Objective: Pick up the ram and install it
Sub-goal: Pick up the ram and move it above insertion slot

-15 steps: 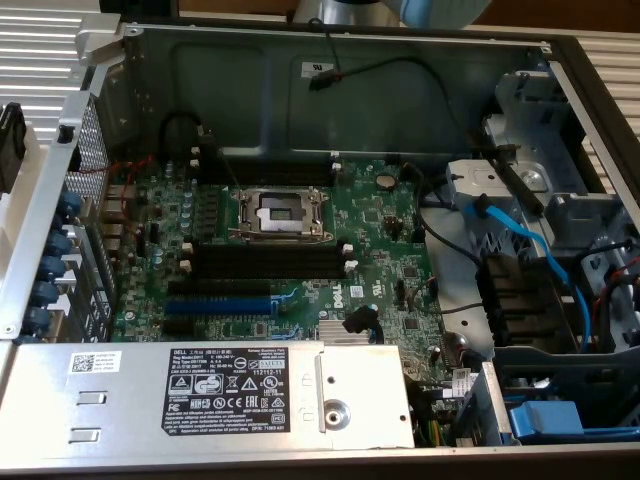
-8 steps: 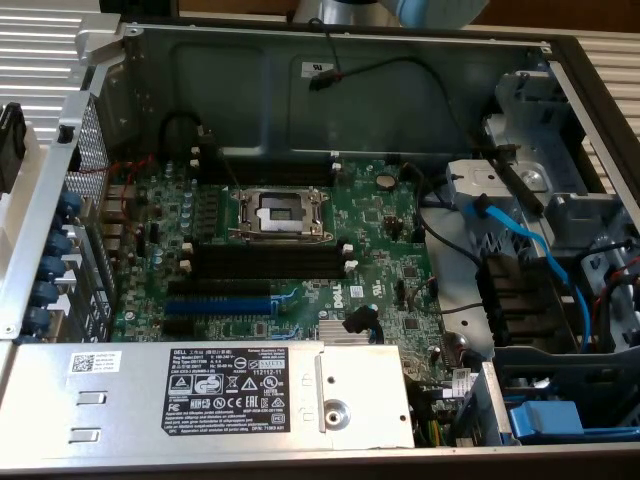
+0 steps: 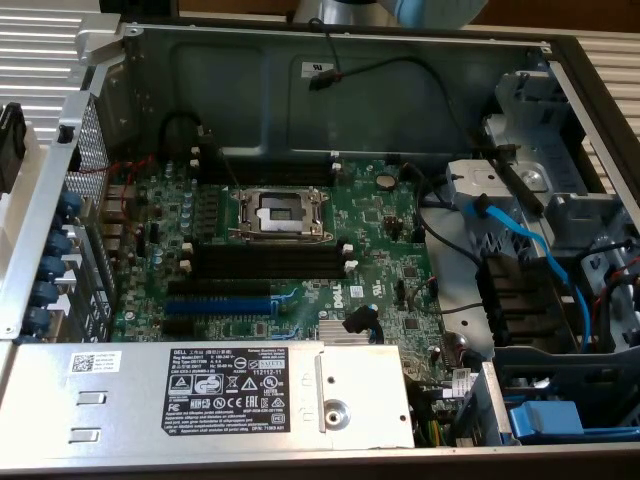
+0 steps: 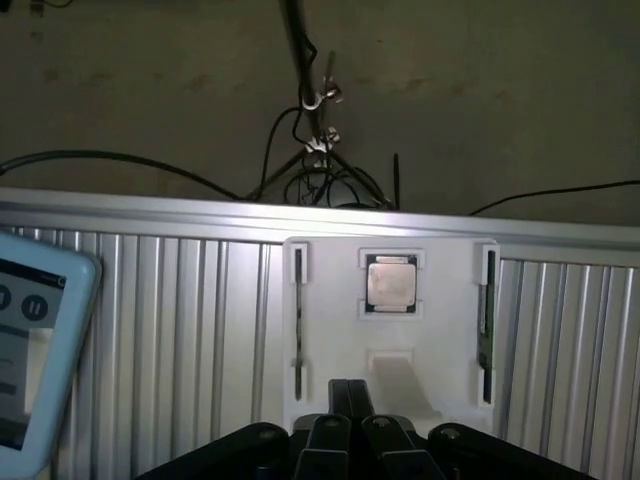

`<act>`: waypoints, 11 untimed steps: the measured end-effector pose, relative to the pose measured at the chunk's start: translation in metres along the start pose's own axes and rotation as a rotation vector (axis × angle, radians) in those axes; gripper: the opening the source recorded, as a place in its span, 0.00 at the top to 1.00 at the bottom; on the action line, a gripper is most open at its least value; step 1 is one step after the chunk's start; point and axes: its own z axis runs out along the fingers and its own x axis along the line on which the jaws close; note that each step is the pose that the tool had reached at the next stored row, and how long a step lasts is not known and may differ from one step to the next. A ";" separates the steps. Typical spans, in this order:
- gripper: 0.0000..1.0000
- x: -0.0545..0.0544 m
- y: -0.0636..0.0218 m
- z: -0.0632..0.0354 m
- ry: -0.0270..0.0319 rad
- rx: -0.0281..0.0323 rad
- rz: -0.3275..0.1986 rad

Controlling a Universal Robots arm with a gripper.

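In the wrist view my gripper (image 4: 350,425) is shut with its black fingers (image 4: 327,440) together and nothing between them. Ahead of it lies a white holder (image 4: 440,330) on a ribbed metal surface. The ram (image 4: 486,318), a thin dark-green stick on edge, rests in the holder's side slot, apart from the gripper. The exterior view looks into the open computer case, where the black memory slots (image 3: 265,262) on the green motherboard (image 3: 380,225) stand without a stick in them.
A square processor chip (image 4: 391,283) sits in the holder's middle. A screen device (image 4: 30,350) lies beside the holder, and cables (image 4: 320,170) hang behind. In the case are the processor socket (image 3: 278,212), a blue expansion slot (image 3: 220,305), the power supply (image 3: 200,395) and blue cables (image 3: 520,245).
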 end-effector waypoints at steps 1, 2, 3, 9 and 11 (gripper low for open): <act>0.90 0.000 0.0017 0.0000 -0.0001 0.0006 0.000; 0.90 0.000 0.0019 -0.0001 0.0000 0.0006 0.000; 0.90 0.000 0.0019 -0.0001 0.0000 0.0006 0.000; 0.90 0.000 0.0019 -0.0001 0.0000 0.0005 0.000; 0.90 0.000 0.0019 -0.0001 0.0000 0.0005 0.000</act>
